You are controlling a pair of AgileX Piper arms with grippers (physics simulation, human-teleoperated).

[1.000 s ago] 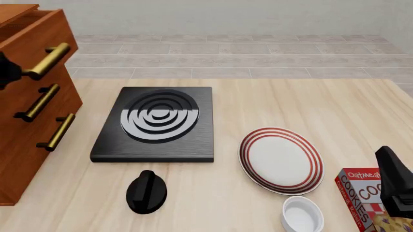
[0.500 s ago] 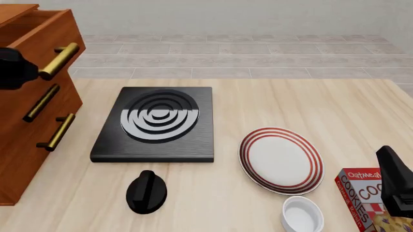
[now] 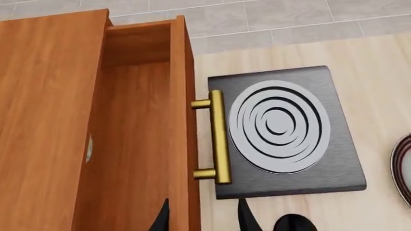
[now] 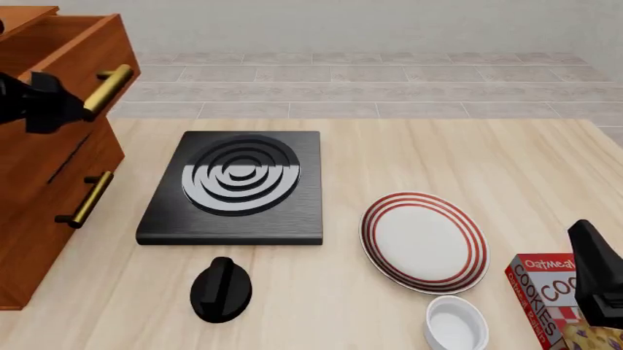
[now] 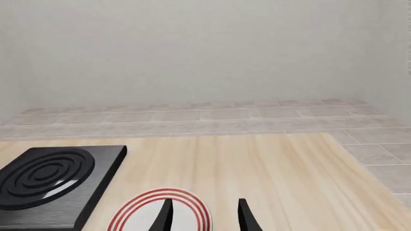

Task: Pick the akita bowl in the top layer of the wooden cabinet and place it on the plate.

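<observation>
Left gripper (image 3: 200,219) spread above the pulled-out top drawer (image 4: 68,51).
Its two dark fingers (image 3: 246,217) stand apart — one over the drawer's front edge, one outside it, short of the brass handle (image 3: 218,137). At the frame's upper left the cabinet (image 4: 39,219) stands beside the black stove (image 4: 238,186). The right gripper (image 5: 203,215) hangs open over the cookie box, lower right — a sliver inside the drawer may be the bowl (image 3: 89,148), hard to tell.
</observation>
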